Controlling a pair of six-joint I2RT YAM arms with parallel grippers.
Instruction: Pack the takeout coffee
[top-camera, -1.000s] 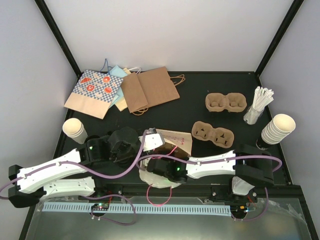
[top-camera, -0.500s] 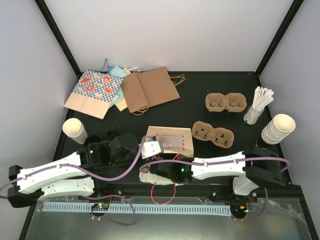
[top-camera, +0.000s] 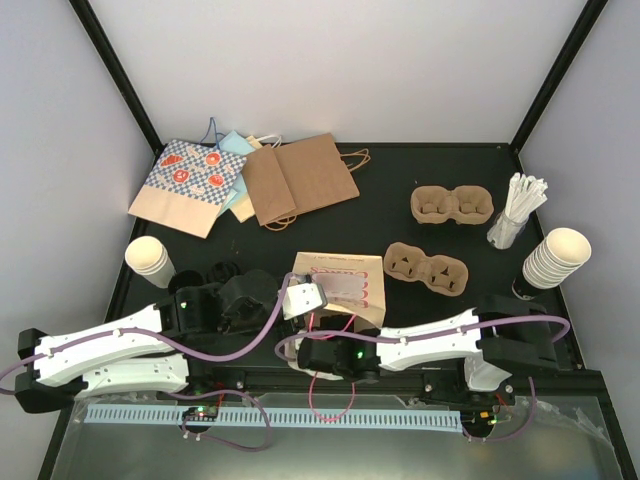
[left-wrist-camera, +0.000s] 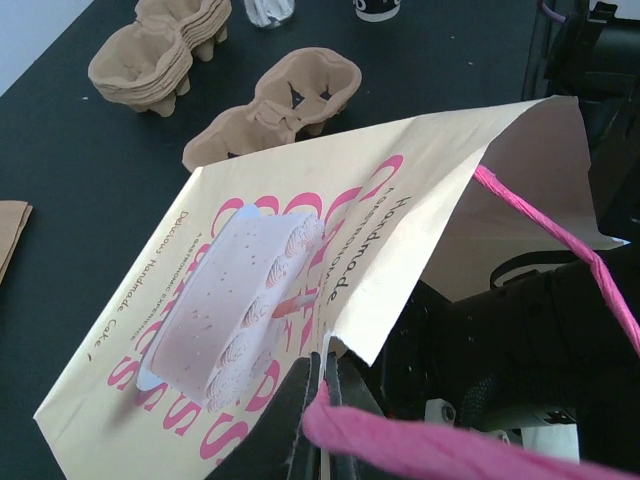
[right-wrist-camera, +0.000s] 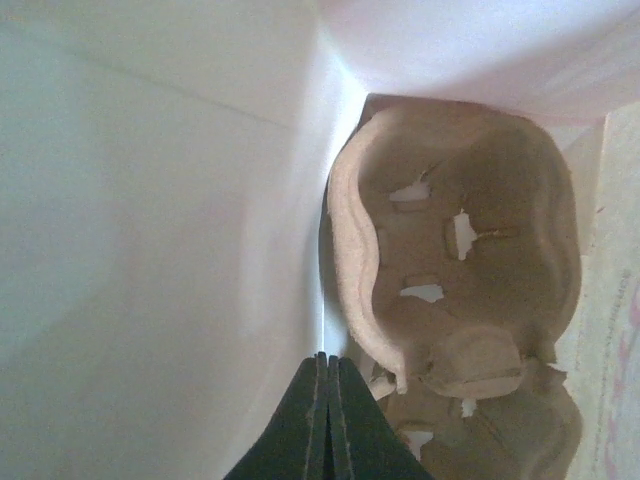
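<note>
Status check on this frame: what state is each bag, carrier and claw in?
cake-print bag: lying printed face up, mouth open.
left claw: shut on the bag's rim.
right claw: shut, inside the bag.
cup carrier: inside the bag.
brown bag: folded flat.

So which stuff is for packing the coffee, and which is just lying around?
For the job:
cake-print bag, its edge pinched by the left hand
cup carrier inside the bag, next to the shut right hand

Just lying about:
flat bags at the back
spare carriers
lidless cups
stirrer sticks
</note>
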